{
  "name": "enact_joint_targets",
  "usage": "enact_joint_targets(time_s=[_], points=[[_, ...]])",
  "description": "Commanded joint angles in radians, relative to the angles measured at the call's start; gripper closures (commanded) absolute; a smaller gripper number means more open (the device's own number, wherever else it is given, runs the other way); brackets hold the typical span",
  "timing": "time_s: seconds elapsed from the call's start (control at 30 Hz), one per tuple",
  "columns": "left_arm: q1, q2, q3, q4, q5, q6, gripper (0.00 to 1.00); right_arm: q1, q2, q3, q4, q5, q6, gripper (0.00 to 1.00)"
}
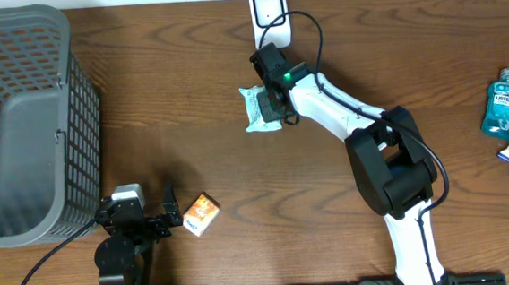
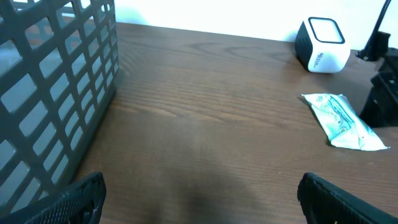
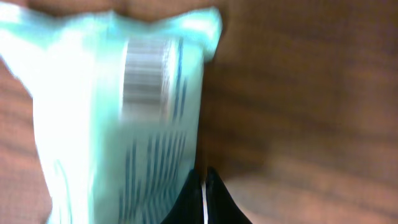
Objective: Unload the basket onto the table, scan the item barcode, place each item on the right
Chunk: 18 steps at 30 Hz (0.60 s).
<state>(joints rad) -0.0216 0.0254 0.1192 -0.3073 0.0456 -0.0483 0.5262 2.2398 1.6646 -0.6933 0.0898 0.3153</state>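
Packet lies flat, far-centre, just near of scanner; barcode showing. Right gripper clenched at its right edge, grasp unclear. Left gripper released, beside basket.

A wooden table filled nearly the whole scene, its top a dark reddish brown with long, wavy grain running from side to side. Behind its far edge stood a plain white wall, bare and evenly bright. The light was soft and came from above, laying a dull pale sheen across the wood and only faint, blurred shadows on it.
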Motion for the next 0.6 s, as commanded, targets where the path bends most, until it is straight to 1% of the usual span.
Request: enact_joint_targets(time_s=[0.0,0.17,0.2,0.27,0.3,0.33,0.4,0.57], points=[[-0.002,-0.001,-0.023,-0.005,-0.009,0.010,0.02,0.014,-0.081,-0.012,-0.047,-0.017,0.029,0.99],[-0.002,-0.001,-0.023,-0.005,-0.009,0.010,0.02,0.022,-0.213,-0.012,-0.096,-0.017,0.037,0.99],[-0.002,-0.001,-0.023,-0.005,-0.009,0.010,0.02,0.027,-0.239,-0.012,-0.098,-0.017,0.037,0.89],[-0.002,-0.001,-0.023,-0.005,-0.009,0.010,0.02,0.039,-0.270,-0.012,-0.087,-0.014,0.037,0.48],[-0.002,-0.001,-0.023,-0.005,-0.009,0.010,0.02,0.047,-0.272,-0.012,-0.079,0.000,0.037,0.34],[-0.002,-0.001,-0.023,-0.005,-0.009,0.010,0.02,0.055,-0.269,-0.012,-0.075,0.022,0.037,0.26],[-0.002,-0.001,-0.023,-0.005,-0.009,0.010,0.02,0.069,-0.237,-0.012,-0.079,0.069,0.065,0.17],[-0.002,-0.001,-0.023,-0.005,-0.009,0.010,0.02,0.122,-0.131,-0.012,-0.046,0.085,0.082,0.15]])
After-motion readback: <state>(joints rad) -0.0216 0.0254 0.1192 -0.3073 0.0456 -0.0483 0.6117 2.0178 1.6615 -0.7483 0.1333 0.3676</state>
